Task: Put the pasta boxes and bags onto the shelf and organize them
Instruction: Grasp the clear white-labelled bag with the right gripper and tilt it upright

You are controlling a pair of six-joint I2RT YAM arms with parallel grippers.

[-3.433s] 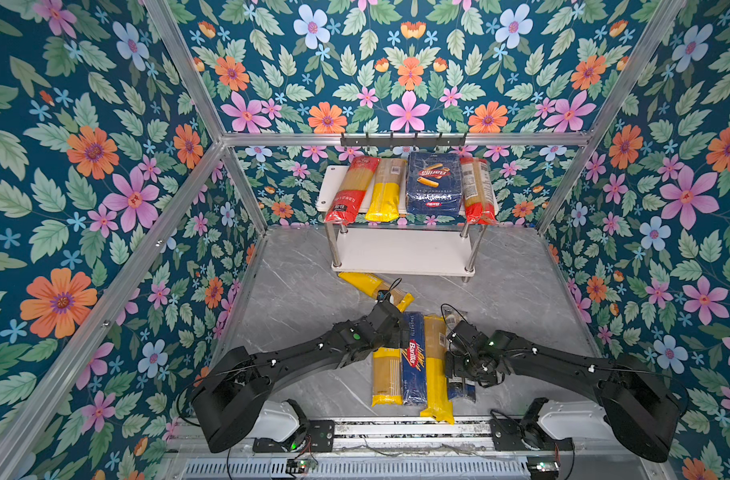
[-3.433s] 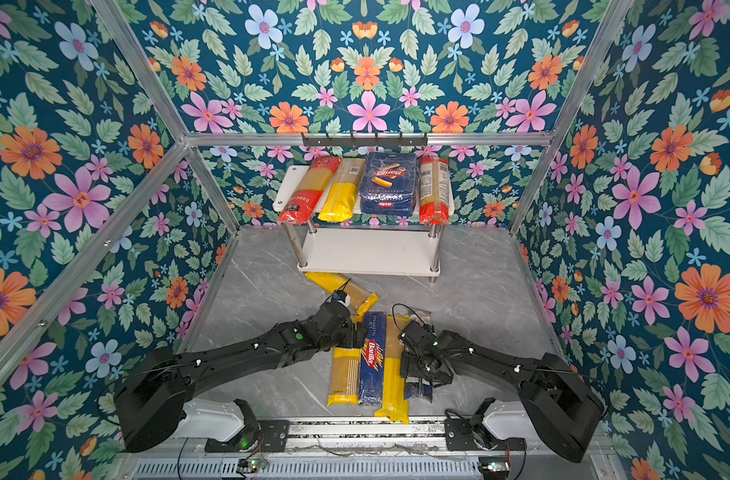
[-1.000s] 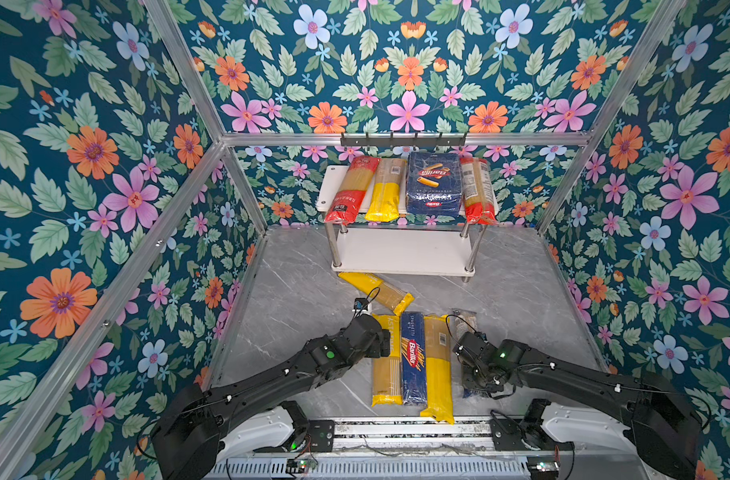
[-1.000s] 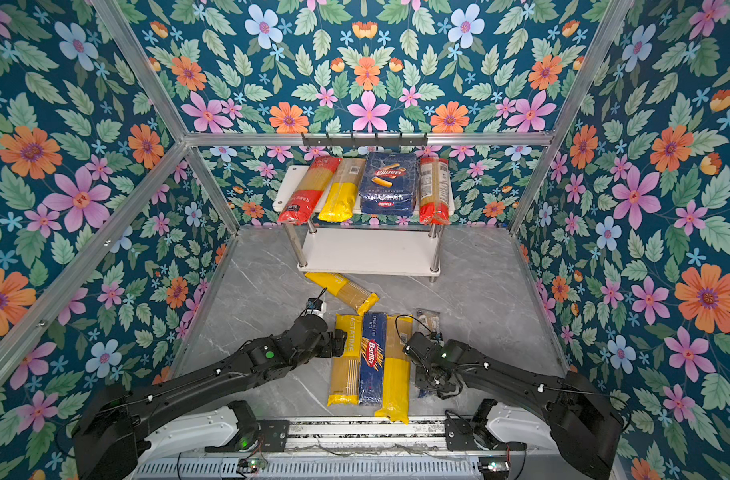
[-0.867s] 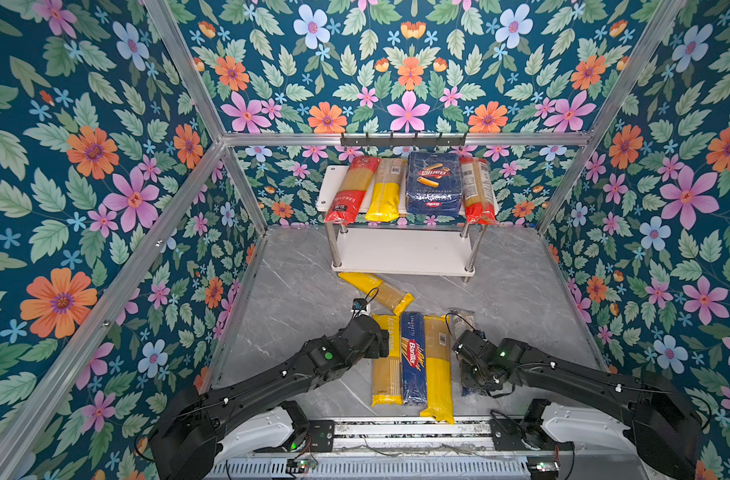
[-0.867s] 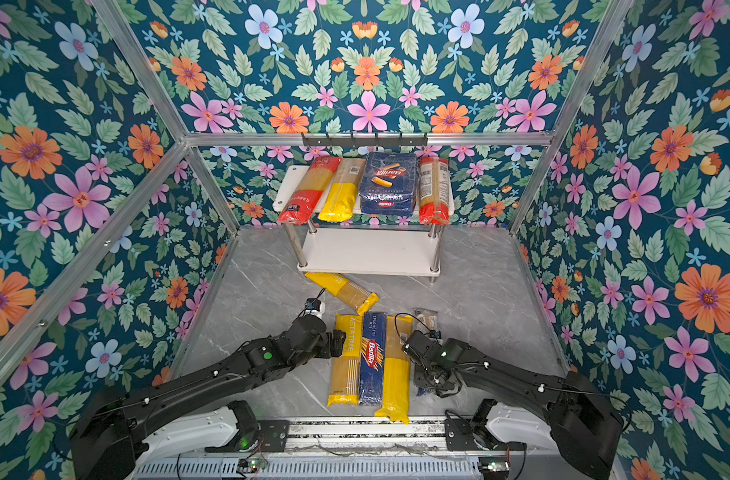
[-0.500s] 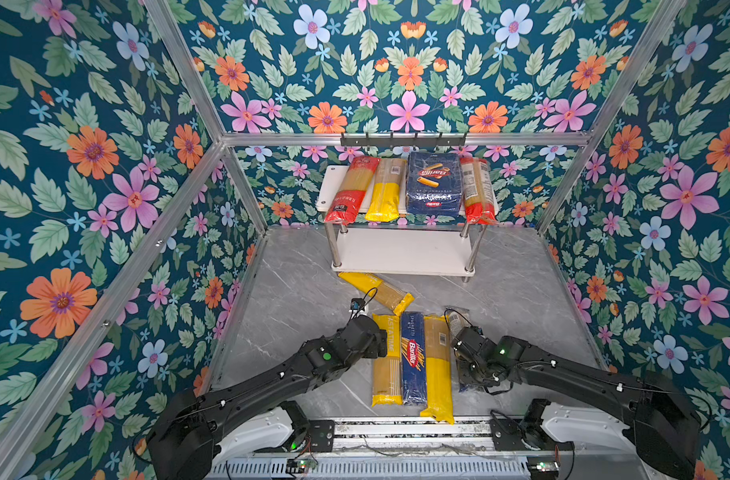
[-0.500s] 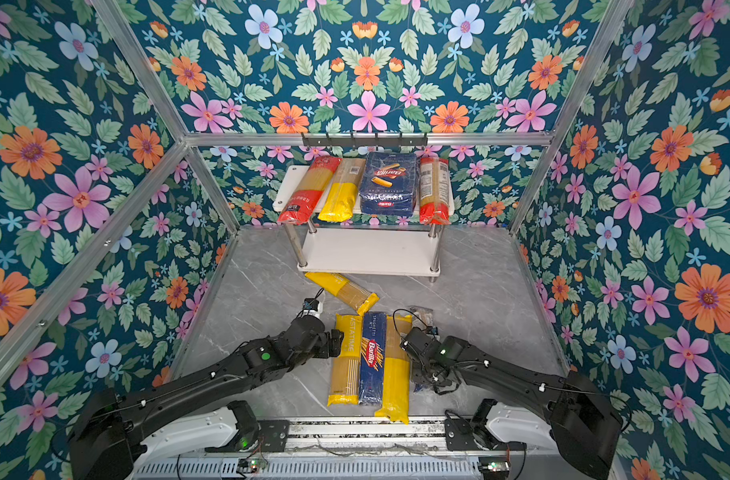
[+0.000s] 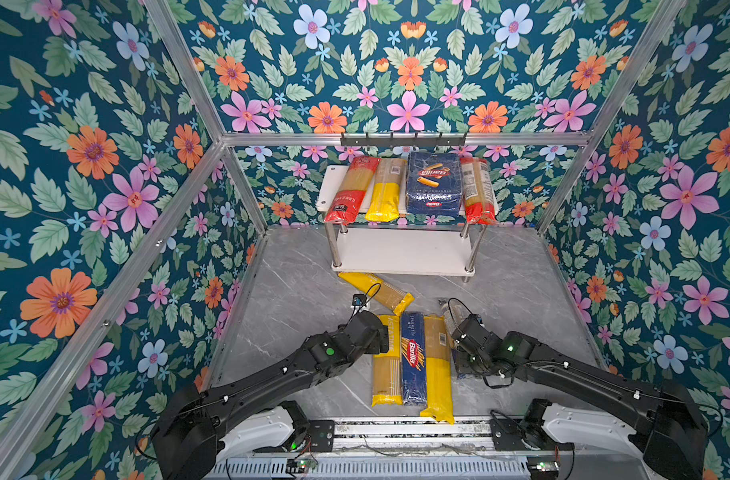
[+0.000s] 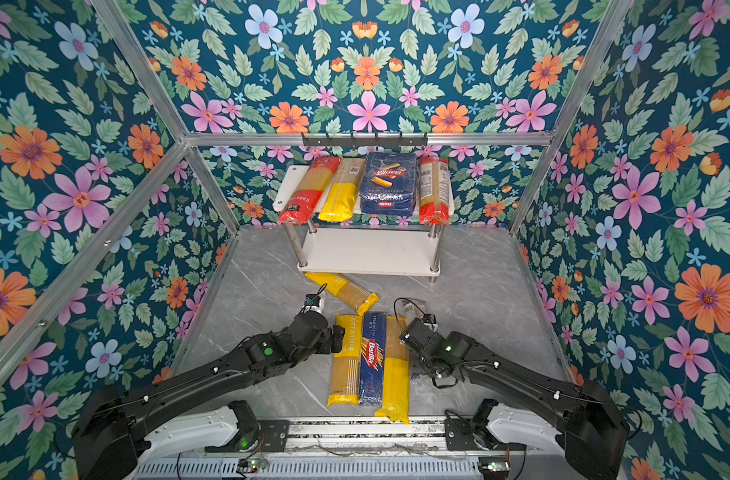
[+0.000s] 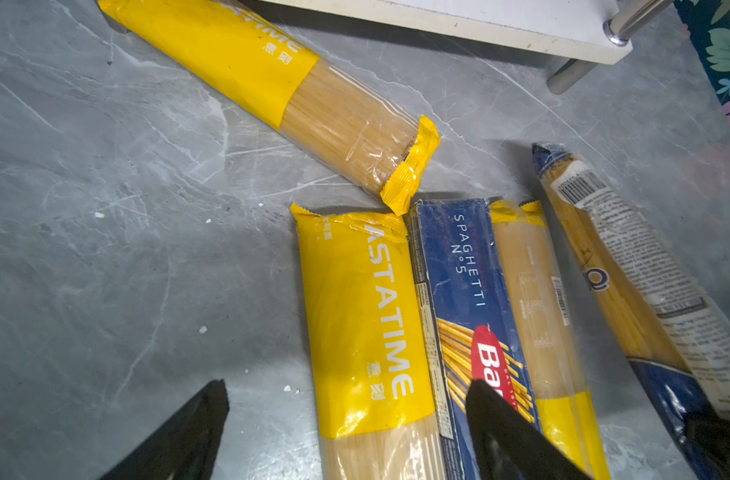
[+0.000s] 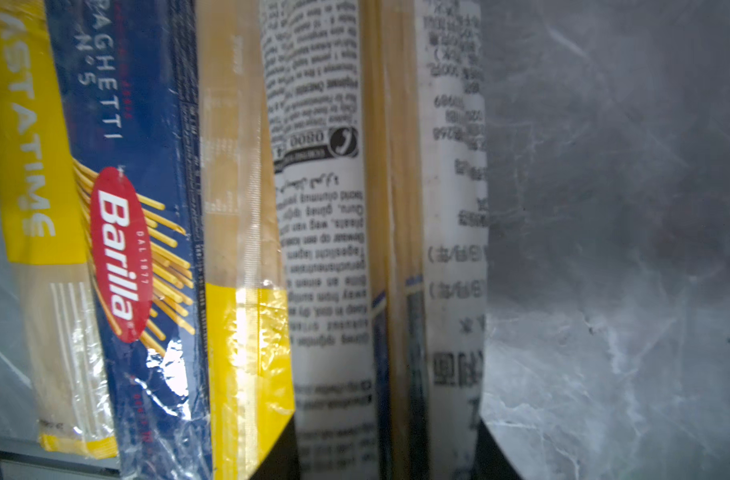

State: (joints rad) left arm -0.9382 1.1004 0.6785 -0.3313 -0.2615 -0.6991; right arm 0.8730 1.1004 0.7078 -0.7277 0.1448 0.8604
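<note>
Marble tabletop (image 9: 297,299), floral walls (image 9: 106,166); left jaws agape, right jaws tight on spaghetti bag (image 12: 326,249)

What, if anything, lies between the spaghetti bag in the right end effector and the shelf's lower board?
Nothing visible. The right end effector grips the dark-ended spaghetti bag; bare floor runs from it to the lower board. The diagonal yellow bag lies beside that line.

Left fingers (image 11: 197,424) spread wide; right fingers (image 12: 494,461) pinched narrow.
</note>
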